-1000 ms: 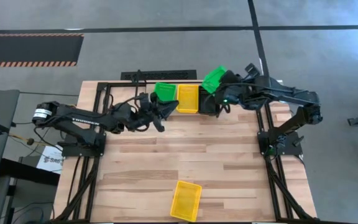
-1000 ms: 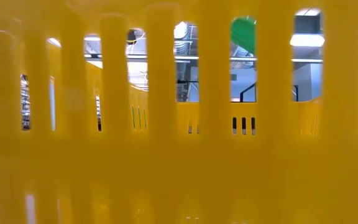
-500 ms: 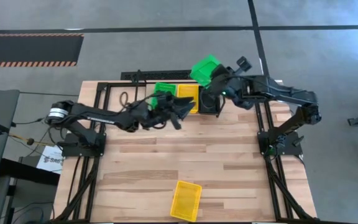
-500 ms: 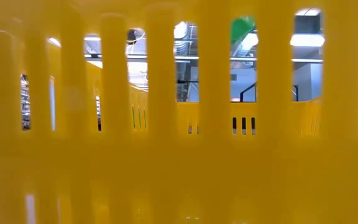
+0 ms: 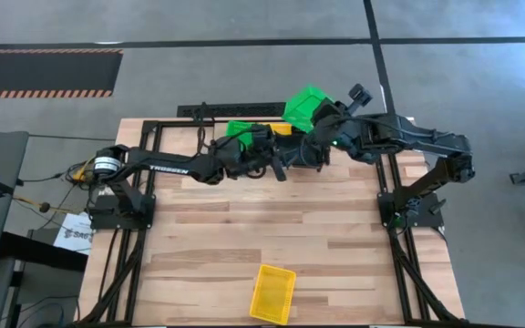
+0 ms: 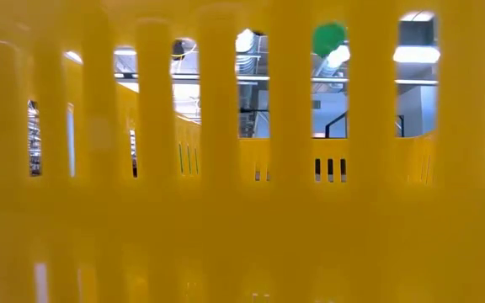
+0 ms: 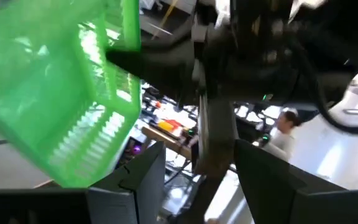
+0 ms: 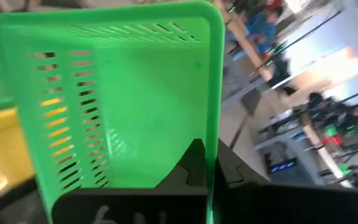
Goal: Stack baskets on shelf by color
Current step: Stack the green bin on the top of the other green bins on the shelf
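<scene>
The right gripper (image 5: 322, 123) is clamped on a green basket's (image 5: 306, 105) rim (image 8: 211, 124), holding it tilted above the shelf (image 5: 210, 112) at twelve o'clock. The left gripper (image 5: 285, 162), fingers (image 7: 135, 183) parted and empty, has pushed further right since half a second ago, now under that basket. The arm's white lettering is probably "TROSSEN" (too small to be sure). A yellow basket (image 5: 272, 293) lies at six o'clock.

wooden table (image 5: 335, 246) | yellow basket (image 5: 272, 293) near front edge | shelf (image 5: 244, 112) at back
</scene>
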Motion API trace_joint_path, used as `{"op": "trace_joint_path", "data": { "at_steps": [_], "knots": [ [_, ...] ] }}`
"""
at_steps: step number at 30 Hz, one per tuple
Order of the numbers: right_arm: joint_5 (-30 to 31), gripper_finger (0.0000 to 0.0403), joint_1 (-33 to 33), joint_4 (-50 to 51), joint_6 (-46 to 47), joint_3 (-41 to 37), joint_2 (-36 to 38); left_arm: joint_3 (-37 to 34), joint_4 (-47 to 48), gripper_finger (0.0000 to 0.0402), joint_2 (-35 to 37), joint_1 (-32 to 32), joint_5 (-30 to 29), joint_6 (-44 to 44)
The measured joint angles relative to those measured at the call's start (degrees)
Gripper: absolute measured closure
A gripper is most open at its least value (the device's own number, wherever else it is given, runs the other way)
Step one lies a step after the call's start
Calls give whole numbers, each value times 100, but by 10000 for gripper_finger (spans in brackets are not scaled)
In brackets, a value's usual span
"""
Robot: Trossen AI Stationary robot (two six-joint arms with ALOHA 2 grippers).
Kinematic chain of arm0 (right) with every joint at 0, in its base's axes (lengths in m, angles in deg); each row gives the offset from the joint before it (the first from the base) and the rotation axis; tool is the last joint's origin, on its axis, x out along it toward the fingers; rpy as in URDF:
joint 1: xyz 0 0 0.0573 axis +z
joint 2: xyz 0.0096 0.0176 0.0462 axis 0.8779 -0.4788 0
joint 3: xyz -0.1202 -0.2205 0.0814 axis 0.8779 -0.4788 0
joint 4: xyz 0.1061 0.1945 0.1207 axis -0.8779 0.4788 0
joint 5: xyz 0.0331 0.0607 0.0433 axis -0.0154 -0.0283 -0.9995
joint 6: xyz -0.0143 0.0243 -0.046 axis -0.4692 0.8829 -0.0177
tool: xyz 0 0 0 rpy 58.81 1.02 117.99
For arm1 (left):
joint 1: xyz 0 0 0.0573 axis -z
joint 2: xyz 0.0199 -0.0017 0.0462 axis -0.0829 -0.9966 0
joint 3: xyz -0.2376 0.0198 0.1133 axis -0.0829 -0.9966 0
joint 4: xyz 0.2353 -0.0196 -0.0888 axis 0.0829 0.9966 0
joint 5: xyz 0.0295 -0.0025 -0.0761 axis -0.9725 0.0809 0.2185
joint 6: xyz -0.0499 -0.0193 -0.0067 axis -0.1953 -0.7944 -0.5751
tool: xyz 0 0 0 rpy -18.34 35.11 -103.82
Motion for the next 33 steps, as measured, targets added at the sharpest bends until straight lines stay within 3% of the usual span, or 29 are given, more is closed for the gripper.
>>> {"op": "trace_joint_path", "data": {
  "at_steps": [5, 10, 14, 20, 29, 33],
  "knots": [
    [209, 399, -45, 300, 73, 6, 376, 4, 122, 222, 0, 15, 98, 58],
    [364, 400, -33, 155, 87, 5, 760, 6, 842, 222, -9, -82, -897, 80],
    [305, 399, -5, 157, 294, 8, 893, 4, 746, 222, -9, -188, -1313, 77],
    [242, 400, 10, 168, 307, 4, 672, 4, 92, 222, -7, -331, -1199, 253],
    [196, 399, -113, -94, 40, -1, 174, 4, 92, 222, -7, -332, -1030, 267],
    [6, 400, -89, -409, -56, 6, 114, 4, 141, 222, -7, -332, -1276, 623]
  ]
}}
